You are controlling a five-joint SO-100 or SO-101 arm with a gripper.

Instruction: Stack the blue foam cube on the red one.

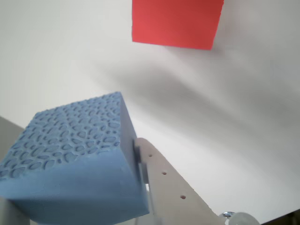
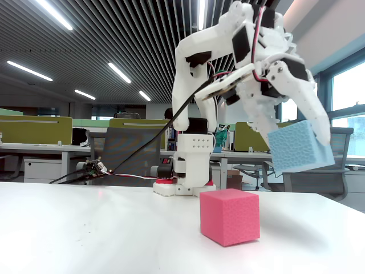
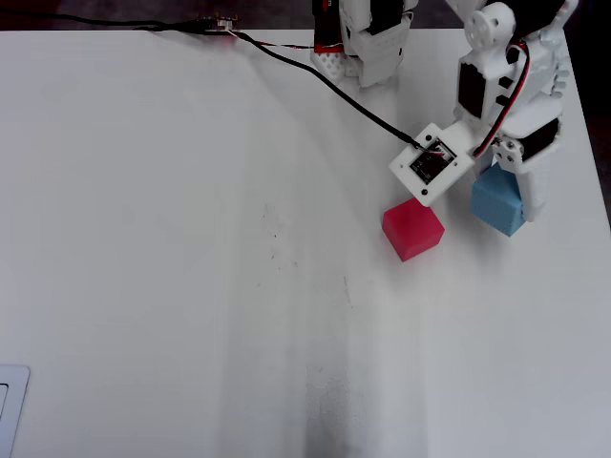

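The light blue foam cube (image 2: 299, 146) is held in my gripper (image 2: 302, 142), lifted well above the table, to the right of the red cube in the fixed view. It fills the lower left of the wrist view (image 1: 75, 164), with one white finger (image 1: 168, 187) pressed on its right side. The pinkish-red foam cube (image 2: 230, 216) rests on the white table; it shows at the top of the wrist view (image 1: 177, 22) and in the overhead view (image 3: 412, 229), left of the blue cube (image 3: 496, 200).
The arm's base (image 2: 187, 171) stands behind the red cube. A black cable (image 3: 315, 72) runs from the gripper to a small board (image 3: 218, 23) at the back. The white table (image 3: 172, 239) stretches wide to the left in the overhead view.
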